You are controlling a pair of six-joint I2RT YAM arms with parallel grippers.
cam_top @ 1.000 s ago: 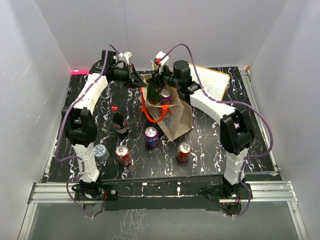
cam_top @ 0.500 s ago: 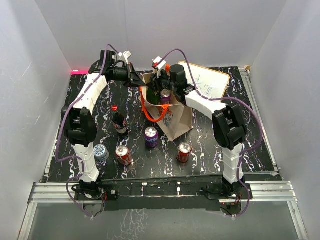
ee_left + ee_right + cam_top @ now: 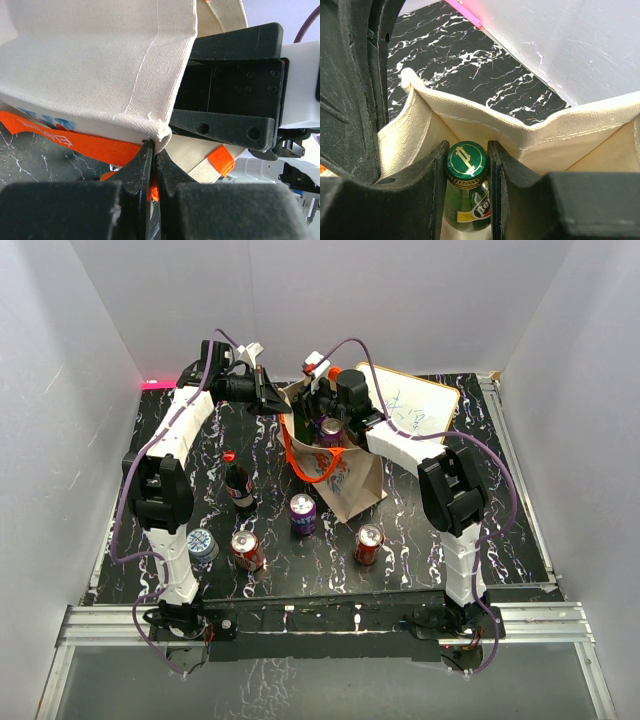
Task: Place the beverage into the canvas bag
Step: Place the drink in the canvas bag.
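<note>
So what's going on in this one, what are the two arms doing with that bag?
The left gripper is shut on the rim of the canvas bag, holding its mouth open. The right gripper grips a green bottle by its capped neck, inside the bag's opening, not yet released. A purple can already sits in the bag. A cola bottle and four cans stand on the table in front.

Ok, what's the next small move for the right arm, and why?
Probably ease the right gripper straight down a little. It grips the green bottle at the cap, just inside the canvas bag, whose rim the left gripper pinches; the bag's bottom is hidden.
</note>
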